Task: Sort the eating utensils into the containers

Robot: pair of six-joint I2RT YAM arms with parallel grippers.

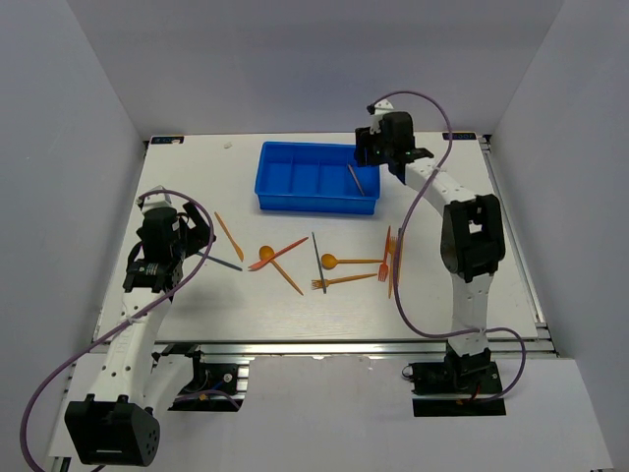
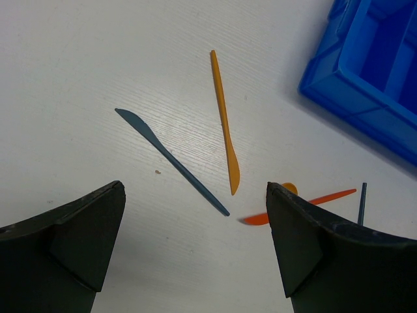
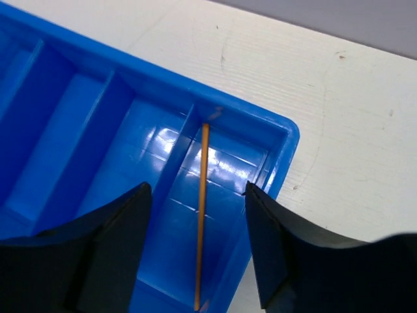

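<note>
Left gripper gapes above the blue knife, seemingly ready to grasp. Right gripper, jaws apart, overhangs the orange stick in the tray.

- Top external: high, from the near side, looking down over the whole table
- Left wrist: close, facing down at the table beside the blue tray
- Right wrist: close above the same tray's end compartment
</note>
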